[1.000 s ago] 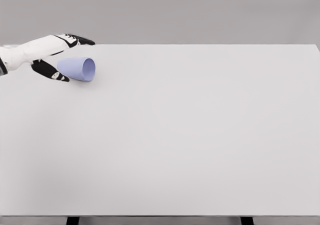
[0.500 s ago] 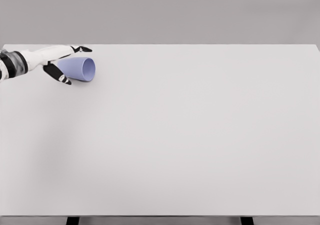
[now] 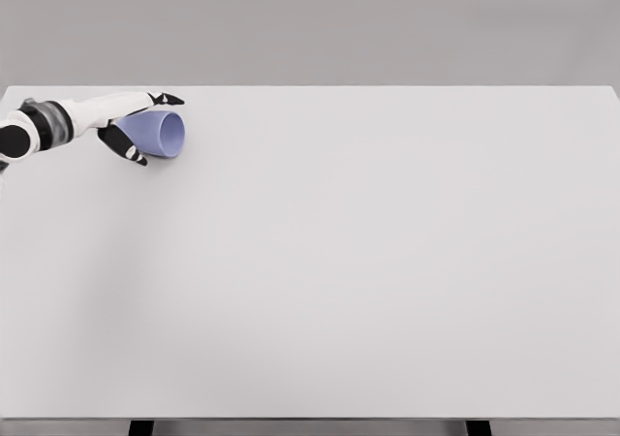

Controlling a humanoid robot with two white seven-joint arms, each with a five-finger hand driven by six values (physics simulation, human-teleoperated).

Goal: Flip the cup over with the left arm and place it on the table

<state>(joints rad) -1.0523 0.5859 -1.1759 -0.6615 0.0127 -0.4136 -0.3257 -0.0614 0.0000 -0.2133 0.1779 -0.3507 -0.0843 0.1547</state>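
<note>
A lavender cup [image 3: 160,133] lies on its side at the far left of the white table [image 3: 368,262], its mouth facing right and toward me. My left hand [image 3: 143,126] reaches in from the left edge and straddles the cup's closed end. Its black-tipped fingers [image 3: 163,99] stretch along the far side of the cup, and the thumb [image 3: 126,147] lies along the near side. The fingers are spread around the cup and have not closed on it. The cup still rests on the table. My right arm is out of view.
The table's back edge runs just behind the hand, and its left edge is close to the forearm [image 3: 58,121]. Dark table legs [image 3: 140,427] show under the front edge.
The left arm has pushed in to the right and turned, so more of the forearm and wrist shows. The thumb has slid further along the cup. The cup has not moved.
</note>
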